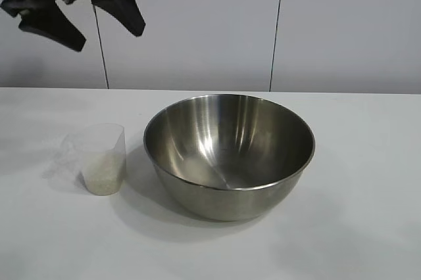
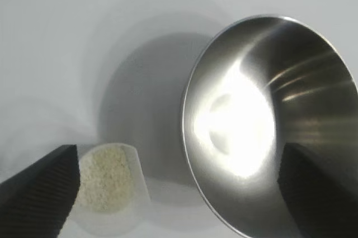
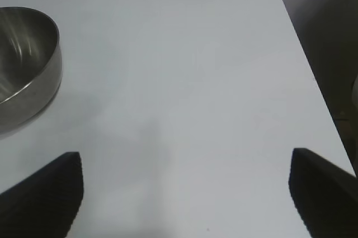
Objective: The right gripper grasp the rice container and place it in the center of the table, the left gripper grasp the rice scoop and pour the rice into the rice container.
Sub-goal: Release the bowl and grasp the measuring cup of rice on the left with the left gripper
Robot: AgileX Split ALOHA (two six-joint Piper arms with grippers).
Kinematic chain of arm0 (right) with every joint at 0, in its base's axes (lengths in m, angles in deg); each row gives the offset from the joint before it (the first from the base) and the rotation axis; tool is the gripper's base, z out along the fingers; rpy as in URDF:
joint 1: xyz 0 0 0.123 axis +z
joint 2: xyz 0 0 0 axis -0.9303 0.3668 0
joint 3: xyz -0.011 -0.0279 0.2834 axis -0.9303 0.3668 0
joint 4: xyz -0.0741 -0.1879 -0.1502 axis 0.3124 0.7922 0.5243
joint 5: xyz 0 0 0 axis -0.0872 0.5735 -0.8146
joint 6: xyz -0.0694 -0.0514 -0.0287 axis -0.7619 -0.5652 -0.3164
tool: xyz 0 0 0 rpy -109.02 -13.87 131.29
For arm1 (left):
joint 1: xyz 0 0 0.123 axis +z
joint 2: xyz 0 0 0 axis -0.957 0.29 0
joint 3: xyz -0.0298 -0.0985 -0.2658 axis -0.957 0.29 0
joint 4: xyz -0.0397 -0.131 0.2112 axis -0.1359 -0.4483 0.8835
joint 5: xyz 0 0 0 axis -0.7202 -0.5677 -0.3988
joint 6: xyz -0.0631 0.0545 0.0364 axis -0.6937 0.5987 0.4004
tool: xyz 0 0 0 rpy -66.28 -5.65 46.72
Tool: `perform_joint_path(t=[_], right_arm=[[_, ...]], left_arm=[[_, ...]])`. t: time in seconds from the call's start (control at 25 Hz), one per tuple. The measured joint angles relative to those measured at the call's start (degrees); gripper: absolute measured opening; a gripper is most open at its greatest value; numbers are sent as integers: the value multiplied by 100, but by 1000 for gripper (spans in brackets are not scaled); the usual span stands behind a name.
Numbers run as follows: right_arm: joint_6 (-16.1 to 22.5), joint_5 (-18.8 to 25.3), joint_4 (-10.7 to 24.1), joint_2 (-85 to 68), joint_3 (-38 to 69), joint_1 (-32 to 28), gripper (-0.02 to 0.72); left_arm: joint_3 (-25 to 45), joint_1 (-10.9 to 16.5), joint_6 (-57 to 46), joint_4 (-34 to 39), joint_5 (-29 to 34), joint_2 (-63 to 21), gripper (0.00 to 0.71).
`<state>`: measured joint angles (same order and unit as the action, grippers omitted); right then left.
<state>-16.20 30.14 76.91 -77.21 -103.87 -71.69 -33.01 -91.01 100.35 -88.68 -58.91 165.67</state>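
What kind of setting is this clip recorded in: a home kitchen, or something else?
Most likely a lab or test bench, not a kitchen: a bare white table against plain panelled walls, holding only a steel bowl and a plastic cup of rice, with a robot's left hand hanging above.

My left hand (image 1: 108, 30) is hanging high in the upper left corner of the exterior view, well above the surface (image 1: 368, 181). Its two black tapered fingers (image 1: 122, 4) are pointing downward and toward the right, and they are standing spread wide with nothing between them. In the left wrist view the same fingers (image 2: 39, 193) are framing both edges, their ridged inner faces turned toward each other. My right hand (image 3: 184, 193) is showing only in its own wrist view, angled down over the surface, fingers (image 3: 45, 193) likewise parted wide and gripping nothing.
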Motion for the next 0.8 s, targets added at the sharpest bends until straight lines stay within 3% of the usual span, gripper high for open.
perform_joint_path(t=[0.2,0.32,0.56,0.8], right_arm=[[0,0,0,0,0,0,694],[0,0,0,0,0,0,694],[0,0,0,0,0,0,694],[0,0,0,0,0,0,694]], left_arm=[[1277,-367,959,-269,-2418,-522,637],[1868,-554,1200,-294,-3523,-603,633],[2326,-562,1045,-374,-4657,-603,633],[2379,-562,-667,-104,-5924,-603,631]])
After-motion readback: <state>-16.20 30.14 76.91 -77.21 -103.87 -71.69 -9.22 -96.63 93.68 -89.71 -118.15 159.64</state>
